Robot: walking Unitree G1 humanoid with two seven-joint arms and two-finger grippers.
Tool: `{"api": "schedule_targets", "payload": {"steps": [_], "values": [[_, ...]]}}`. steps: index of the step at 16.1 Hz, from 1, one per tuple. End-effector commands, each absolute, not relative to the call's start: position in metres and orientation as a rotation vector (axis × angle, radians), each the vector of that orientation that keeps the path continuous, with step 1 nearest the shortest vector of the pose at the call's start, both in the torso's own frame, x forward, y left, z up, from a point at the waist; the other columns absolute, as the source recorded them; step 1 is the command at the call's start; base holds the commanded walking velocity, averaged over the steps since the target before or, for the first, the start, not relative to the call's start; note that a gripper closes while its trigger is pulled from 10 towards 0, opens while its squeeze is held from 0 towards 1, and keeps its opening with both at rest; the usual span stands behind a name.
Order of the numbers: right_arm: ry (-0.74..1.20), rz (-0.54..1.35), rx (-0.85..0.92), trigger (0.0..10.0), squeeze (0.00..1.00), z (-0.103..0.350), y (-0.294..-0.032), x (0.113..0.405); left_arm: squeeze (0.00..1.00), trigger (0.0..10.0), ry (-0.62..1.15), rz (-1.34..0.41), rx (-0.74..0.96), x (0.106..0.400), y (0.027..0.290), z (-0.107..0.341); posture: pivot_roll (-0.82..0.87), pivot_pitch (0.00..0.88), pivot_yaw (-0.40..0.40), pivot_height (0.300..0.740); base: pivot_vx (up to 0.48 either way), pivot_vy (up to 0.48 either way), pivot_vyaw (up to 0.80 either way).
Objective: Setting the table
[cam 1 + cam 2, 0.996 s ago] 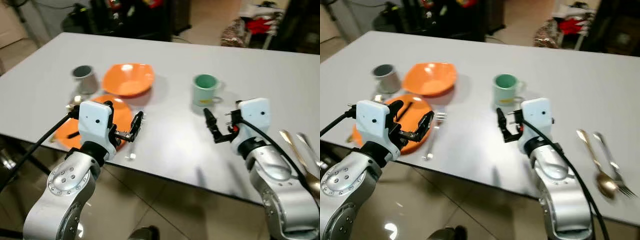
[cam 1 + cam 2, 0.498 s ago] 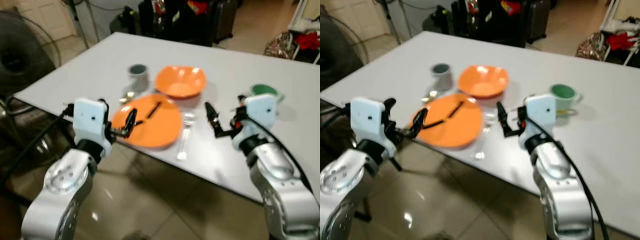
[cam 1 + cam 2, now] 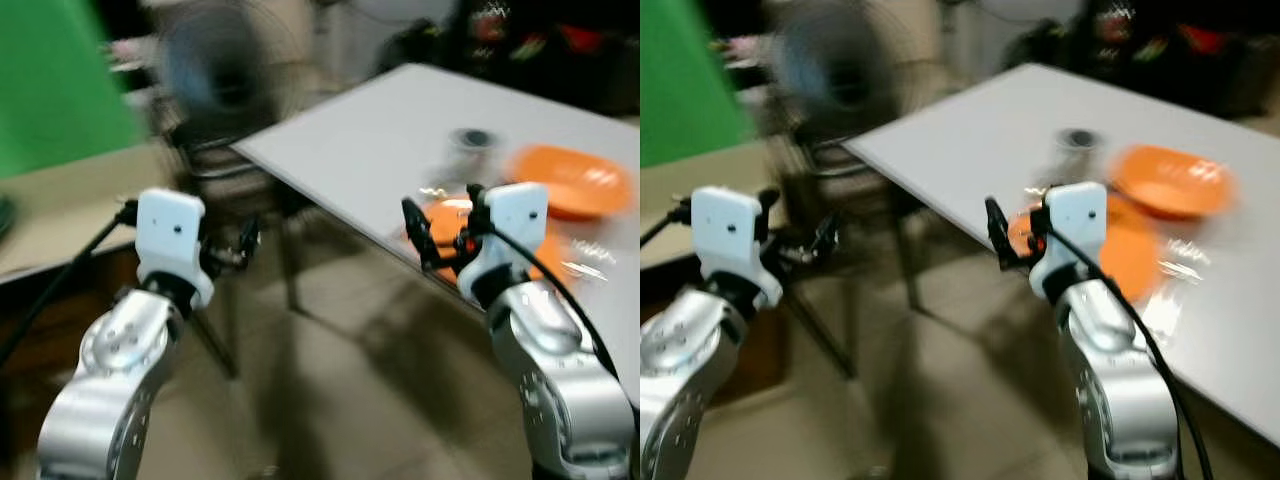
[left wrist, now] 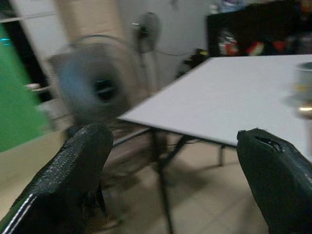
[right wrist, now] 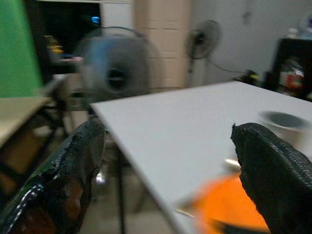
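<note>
the picture is blurred. a white table (image 3: 380, 140) runs off to the robot's right, its near corner pointing toward a dark round fan (image 3: 215, 75) that stands on the floor beside a bright green surface (image 3: 55, 80). the left gripper (image 4: 168, 190) is held up in front of the robot, over open floor and well apart from the table; its two black fingers (image 4: 73, 175) are spread wide with nothing between them and nothing touching them. the right gripper (image 5: 170, 175) is held up at about the same height, near the table's front edge; its fingers (image 5: 270, 170) are likewise spread wide and carry nothing. on the table, an orange plate (image 3: 1135, 255) lies close to the near edge, partly hidden behind the right wrist, with a thin dark utensil lying on it, too blurred to tell what kind. an orange bowl (image 3: 570, 180) sits just beyond the plate, farther from the edge. a small grey cup (image 3: 472, 145) stands beside the bowl, on the side toward the fan. something pale and shiny, maybe cutlery (image 3: 1185, 270), lies on the table just beside the plate, too smeared to name. dark cluttered furniture (image 3: 530, 40) stands behind the table's far side.
</note>
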State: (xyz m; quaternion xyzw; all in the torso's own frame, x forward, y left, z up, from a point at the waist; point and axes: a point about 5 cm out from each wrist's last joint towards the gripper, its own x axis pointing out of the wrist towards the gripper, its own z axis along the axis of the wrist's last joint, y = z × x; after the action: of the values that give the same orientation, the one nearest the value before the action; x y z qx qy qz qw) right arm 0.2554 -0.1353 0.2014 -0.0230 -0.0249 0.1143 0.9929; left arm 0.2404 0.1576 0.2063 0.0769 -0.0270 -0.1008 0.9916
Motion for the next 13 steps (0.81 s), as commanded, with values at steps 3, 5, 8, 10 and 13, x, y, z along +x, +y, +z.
{"api": "schedule_targets", "payload": {"steps": [3, 5, 8, 10, 13], "values": [[-0.010, 0.276, -0.020, 10.0, 1.00, 0.195, -0.124, 0.253, 0.02, 10.0, -0.032, -0.183, 0.165, 0.241, 0.163, 0.202, -0.03, 0.041, 0.059, 0.740, 0.000, 0.370, 0.66], [0.025, 0.278, 0.003, 10.0, 1.00, 0.188, -0.124, 0.253, 0.02, 10.0, -0.032, -0.165, 0.153, 0.239, 0.163, 0.200, -0.03, 0.037, 0.056, 0.740, 0.000, 0.184, 0.54], [0.068, 0.273, 0.024, 10.0, 1.00, 0.180, -0.122, 0.255, 0.02, 10.0, -0.029, -0.151, 0.156, 0.237, 0.163, 0.200, -0.01, 0.036, 0.052, 0.740, 0.000, 0.000, 0.55], [0.082, 0.278, 0.033, 10.0, 1.00, 0.177, -0.120, 0.255, 0.05, 10.0, -0.010, -0.125, 0.153, 0.239, 0.166, 0.198, -0.01, 0.034, 0.052, 0.740, 0.000, 0.000, 0.55], [0.092, 0.303, 0.043, 10.0, 1.00, 0.175, -0.115, 0.257, 0.05, 10.0, -0.005, -0.119, 0.153, 0.237, 0.170, 0.199, 0.00, 0.034, 0.054, 0.740, 0.189, 0.000, 0.18]]}}
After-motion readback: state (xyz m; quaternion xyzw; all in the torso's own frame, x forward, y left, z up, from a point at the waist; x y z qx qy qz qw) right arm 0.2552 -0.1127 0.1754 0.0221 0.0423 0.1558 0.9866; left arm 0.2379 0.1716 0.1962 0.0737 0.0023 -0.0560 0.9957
